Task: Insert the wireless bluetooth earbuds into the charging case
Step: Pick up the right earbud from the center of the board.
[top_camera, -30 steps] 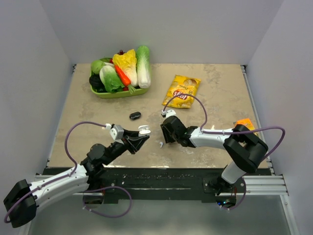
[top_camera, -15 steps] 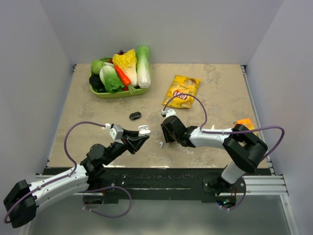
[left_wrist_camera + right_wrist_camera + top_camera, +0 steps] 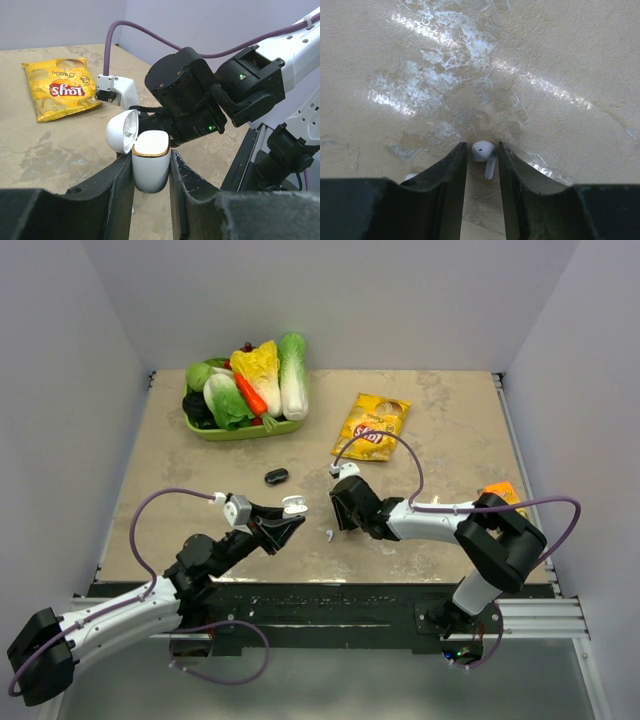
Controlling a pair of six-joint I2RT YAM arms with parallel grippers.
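1 yellow lay's classic bag [image 3: 59, 89] lies beyond the open charging case [image 3: 150, 167].

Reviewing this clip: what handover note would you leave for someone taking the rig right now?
Left gripper: shut on the white charging case, lid open, held off the table.
Right gripper: open, down at the table, fingers either side of a white earbud.
Done: case lifted and open; its inside is not visible.
Left: grip the earbud, seat it in the case.
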